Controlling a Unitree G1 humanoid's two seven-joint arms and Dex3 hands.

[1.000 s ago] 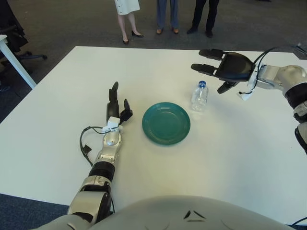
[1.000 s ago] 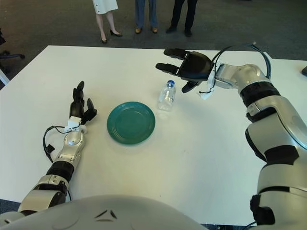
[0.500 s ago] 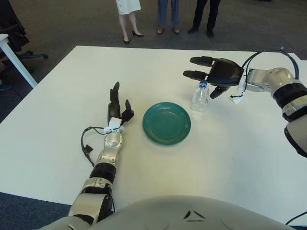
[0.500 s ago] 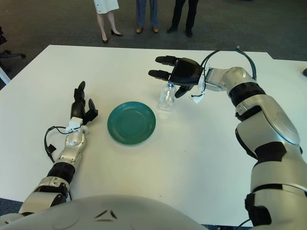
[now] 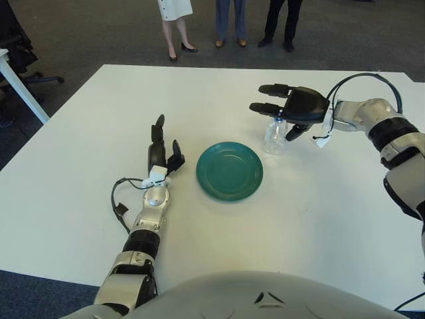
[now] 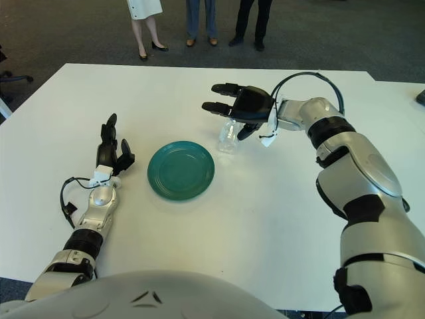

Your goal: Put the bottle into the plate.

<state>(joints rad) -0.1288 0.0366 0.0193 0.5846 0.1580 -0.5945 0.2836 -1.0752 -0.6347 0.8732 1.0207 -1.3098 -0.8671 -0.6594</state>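
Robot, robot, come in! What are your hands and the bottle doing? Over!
Right hand open over clear plastic bottle, no grip. Bottle upright, right of round green plate. Left hand idle, left of plate. Path looks clear.

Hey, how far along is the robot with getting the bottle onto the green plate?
Nothing is finished: the water bottle stands upright on the white table, to the right of the empty green plate. In hand: the right robot hand is at the bottle's top, fingers spread, no grip. Left: grasp, carry, set down on the plate. The left robot hand shows left of the plate.
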